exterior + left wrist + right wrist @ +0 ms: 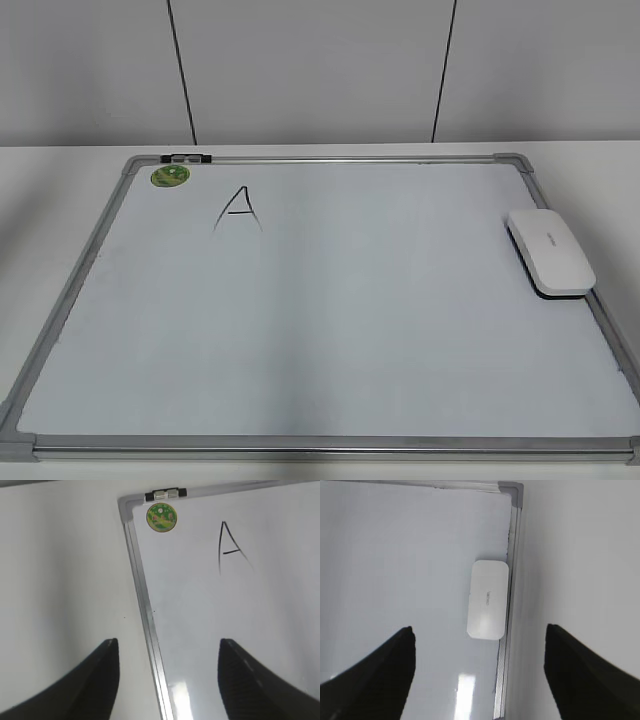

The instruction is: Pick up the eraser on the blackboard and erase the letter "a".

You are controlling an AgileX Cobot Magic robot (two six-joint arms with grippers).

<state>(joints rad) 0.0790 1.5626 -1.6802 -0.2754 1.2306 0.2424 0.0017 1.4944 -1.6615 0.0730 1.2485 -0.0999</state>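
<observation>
A plain white bench (60,200) is sitting against a pale panelled wall (320,70), and the blackboard (70,300) is lying flat across most of it, its silver-grey frame reaching almost to the bench's near edge.

Going from the left: one round green magnet (170,176) is resting near the board's far left corner, beside a small clip (186,158) on the frame. Just right of it one angular capital "A" (238,208) is showing in black marker; this is the only letter visible, and no rounded lowercase "a" is showing in any view. One eraser (550,252) is lying flat toward the bench's right edge, touching the board's right frame rail.

The left gripper (167,680) is hanging with its jaws partly open and empty above the board's left rail. The right gripper (480,675) is spread wide and empty, looking down on the eraser from well above.

The task seems to be at its very start: the pick-up is not yet done. The next move probably calls for the right arm to be descending over the eraser and closing across its narrow width.
</observation>
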